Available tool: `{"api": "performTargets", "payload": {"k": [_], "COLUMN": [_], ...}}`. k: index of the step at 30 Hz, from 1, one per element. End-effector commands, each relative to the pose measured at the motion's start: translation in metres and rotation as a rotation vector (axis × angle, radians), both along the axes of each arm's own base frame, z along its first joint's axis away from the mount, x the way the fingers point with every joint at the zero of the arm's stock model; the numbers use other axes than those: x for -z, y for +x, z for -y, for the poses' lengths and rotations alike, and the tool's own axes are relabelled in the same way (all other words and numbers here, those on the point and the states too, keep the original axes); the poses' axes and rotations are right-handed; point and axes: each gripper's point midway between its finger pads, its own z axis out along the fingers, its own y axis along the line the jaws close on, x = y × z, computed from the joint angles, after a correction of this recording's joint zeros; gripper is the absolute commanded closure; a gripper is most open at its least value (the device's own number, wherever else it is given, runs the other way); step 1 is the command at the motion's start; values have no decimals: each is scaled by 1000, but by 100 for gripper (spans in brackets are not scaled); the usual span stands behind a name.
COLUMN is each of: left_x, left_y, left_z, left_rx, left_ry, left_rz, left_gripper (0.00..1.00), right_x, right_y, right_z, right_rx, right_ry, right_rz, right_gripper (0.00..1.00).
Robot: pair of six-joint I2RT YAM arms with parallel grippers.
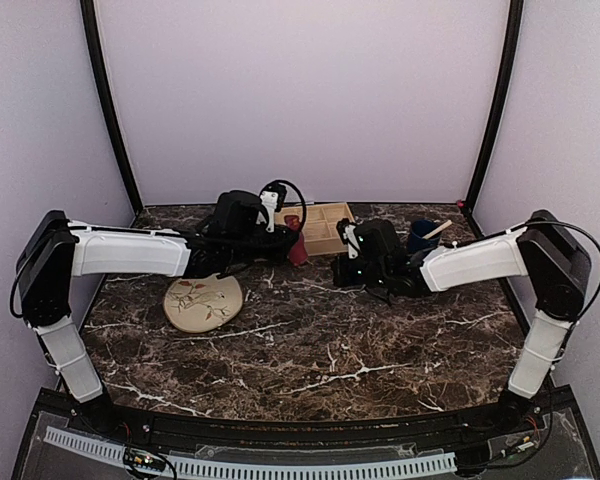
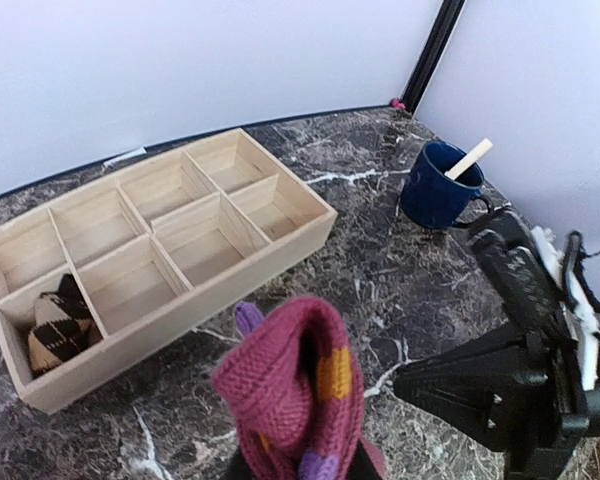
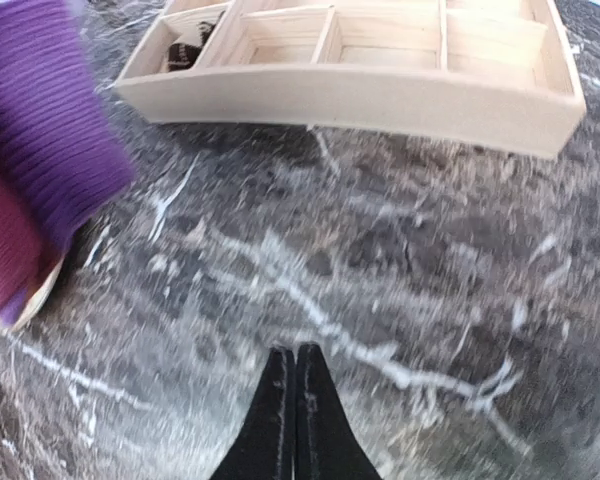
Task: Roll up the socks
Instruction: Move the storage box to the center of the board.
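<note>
L claw (image 2: pixel 295 470) clamped on soft, floppy magenta sock (image 2: pixel 285 395), R claw (image 3: pixel 293 400) together, empty; I'd pinch at folded cuff.

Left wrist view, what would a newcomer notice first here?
The magenta sock with orange stripes, bunched in the left gripper just in front of the wooden tray. Next, the argyle sock tucked in a corner compartment of the tray, and the blue mug with a stick standing right of it.
</note>
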Motion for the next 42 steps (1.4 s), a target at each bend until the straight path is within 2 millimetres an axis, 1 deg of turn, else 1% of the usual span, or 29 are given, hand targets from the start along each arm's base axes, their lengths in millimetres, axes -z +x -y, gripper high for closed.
{"api": "performTargets", "payload": {"k": [1, 5, 8, 9, 10, 11, 14, 19, 20, 21, 23, 26, 30, 35, 42], "left_x": [-52, -57, -61, -62, -60, -59, -53, -47, -45, -45, -43, -39, -34, -30, -27], "left_y": [23, 40, 53, 56, 59, 63, 71, 83, 85, 86, 89, 92, 94, 96, 97], "left_z": [-7, -13, -17, -17, -18, -18, -20, -24, -25, -26, -28, -30, -32, -34, -34], "left_rx": [-15, -32, -51, -55, -56, -60, -70, -88, -89, -93, -98, -98, -97, -96, -87], "left_ry": [-16, -10, -16, -19, -16, -13, 8, 20, 23, 24, 29, 41, 58, 71, 94], "left_rz": [167, 214, 250, 256, 262, 270, 294, 315, 316, 319, 319, 319, 317, 312, 314], "left_gripper": [100, 100, 100, 100, 100, 100, 100, 100, 100, 100, 100, 100, 100, 100, 100], "right_x": [-12, -14, -16, -11, -16, -9, -3, 1, -3, 2, 7, 19, 35, 51, 62], "right_y": [50, 93, 119, 126, 134, 140, 158, 182, 188, 189, 193, 191, 183, 169, 159], "right_z": [-10, -26, -33, -34, -36, -38, -45, -55, -57, -57, -57, -56, -49, -45, -43], "right_rx": [-14, -25, -16, -11, -7, -8, -18, -21, -22, -23, -21, -26, -30, -55, -81], "right_ry": [-50, -71, -75, -81, -73, -78, -88, -117, -115, -130, -149, -169, -200, -211, -227], "right_rz": [37, 47, 74, 72, 84, 79, 72, 75, 77, 57, 32, -10, -68, -118, -169], "right_gripper": [100, 100, 100, 100, 100, 100, 100, 100, 100, 100, 100, 100, 100, 100, 100]}}
